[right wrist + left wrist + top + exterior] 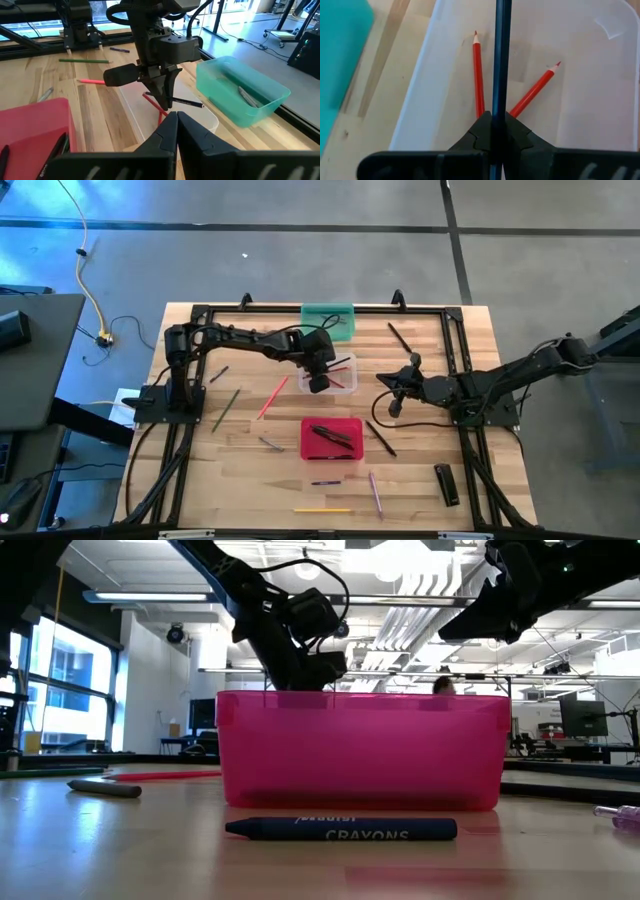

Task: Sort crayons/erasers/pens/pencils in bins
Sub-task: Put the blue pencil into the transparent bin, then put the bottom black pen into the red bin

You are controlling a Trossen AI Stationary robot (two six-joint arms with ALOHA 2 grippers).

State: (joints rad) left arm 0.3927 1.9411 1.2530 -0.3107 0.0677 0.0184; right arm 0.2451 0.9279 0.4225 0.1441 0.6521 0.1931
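My left gripper (318, 380) hangs over the clear bin (350, 386), shut on a slim dark pen (501, 50). Two red pencils (478, 75) lie on the clear bin's floor. The teal bin (328, 322) stands just behind it, and the red bin (350, 450) stands nearer, with dark pens (335, 436) inside. My right gripper (393, 402) is shut and empty, to the right of the clear bin and above the table. The right wrist view also shows the left gripper (166, 102) over the clear bin (131, 107). My left gripper pinches the dark pen (500, 107) between its two fingers. The fingers come from above, pointing down, and lie across the pen. In the right wrist view the pen (189, 103) sticks out about level to one side of the fingertips, above the clear bin's floor.
Loose on the table are a green pencil (225, 410), a pink-red pencil (272, 397), dark pens (380, 437) (400, 338), a grey crayon (270, 444), a blue crayon (340, 829), a yellow pencil (322, 509), a pink pencil (376, 493) and a black block (447, 483).
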